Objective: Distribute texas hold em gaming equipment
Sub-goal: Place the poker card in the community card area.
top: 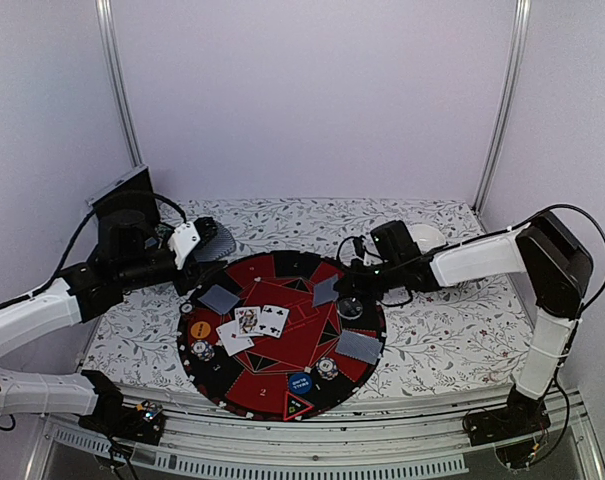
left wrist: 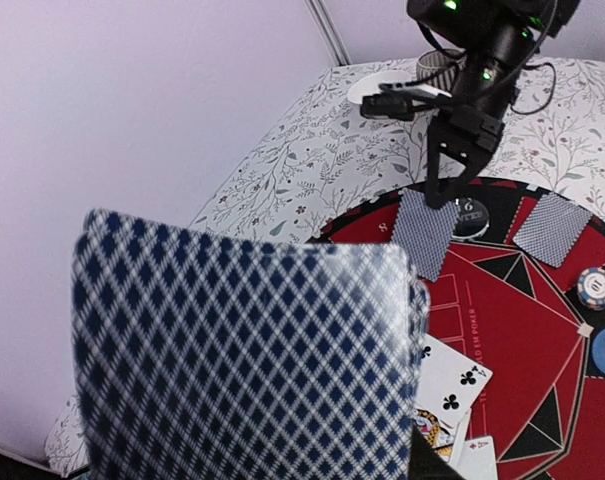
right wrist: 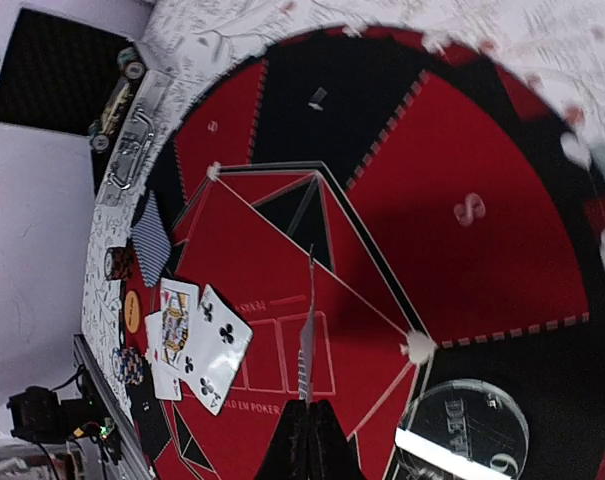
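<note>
A round red-and-black poker mat (top: 282,375) lies between the arms. My left gripper (top: 192,272) hovers at the mat's far-left rim, shut on a stack of blue-checked cards (left wrist: 247,360) that hides its fingers and fills the left wrist view. My right gripper (top: 344,280) (left wrist: 444,195) (right wrist: 308,415) is shut on one card (top: 325,290) (left wrist: 425,232) (right wrist: 307,340), held on edge above the mat. Face-down cards (top: 219,299) (top: 358,346) and face-up cards (top: 252,322) (right wrist: 197,345) rest on the mat. So do chips (top: 202,349) (top: 327,368), an orange disc (top: 199,327), a blue disc (top: 300,382) and a triangle marker (top: 296,407).
A clear dealer button (top: 350,307) (right wrist: 467,425) lies on the mat under the right gripper. A white bowl (top: 427,240) stands behind the right wrist, and a ribbed grey cup (top: 222,240) beside the bowl. White walls close in the flower-patterned tablecloth (top: 452,330).
</note>
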`<action>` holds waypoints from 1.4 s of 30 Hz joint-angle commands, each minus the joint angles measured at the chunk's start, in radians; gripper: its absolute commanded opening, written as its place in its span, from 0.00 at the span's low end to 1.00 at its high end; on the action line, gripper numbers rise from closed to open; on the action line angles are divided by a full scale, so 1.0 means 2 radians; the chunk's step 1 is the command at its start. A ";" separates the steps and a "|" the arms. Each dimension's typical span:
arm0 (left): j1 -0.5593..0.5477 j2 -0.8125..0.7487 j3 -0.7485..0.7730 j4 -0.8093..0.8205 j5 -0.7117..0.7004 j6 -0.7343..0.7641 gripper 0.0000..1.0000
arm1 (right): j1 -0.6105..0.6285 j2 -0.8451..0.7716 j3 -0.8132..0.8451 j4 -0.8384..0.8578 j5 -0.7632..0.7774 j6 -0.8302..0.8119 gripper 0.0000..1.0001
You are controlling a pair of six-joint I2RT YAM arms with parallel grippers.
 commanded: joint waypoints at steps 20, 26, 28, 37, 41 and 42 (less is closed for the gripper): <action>-0.006 -0.024 -0.001 0.017 0.006 0.000 0.42 | 0.061 0.034 -0.093 0.235 0.081 0.407 0.03; -0.007 -0.025 -0.001 0.016 0.005 0.000 0.42 | 0.068 0.039 -0.107 0.236 0.083 0.421 0.06; -0.007 -0.024 -0.001 0.016 0.005 0.000 0.42 | 0.069 0.037 -0.109 0.235 0.088 0.420 0.08; -0.007 -0.025 -0.001 0.016 0.005 0.000 0.43 | 0.083 0.021 -0.122 0.232 0.049 0.397 0.24; -0.007 -0.025 -0.001 0.016 0.005 0.000 0.43 | 0.099 -0.009 -0.127 0.186 0.018 0.342 0.31; -0.007 -0.025 -0.001 0.016 0.006 0.000 0.42 | 0.101 -0.013 -0.131 0.178 0.007 0.329 0.33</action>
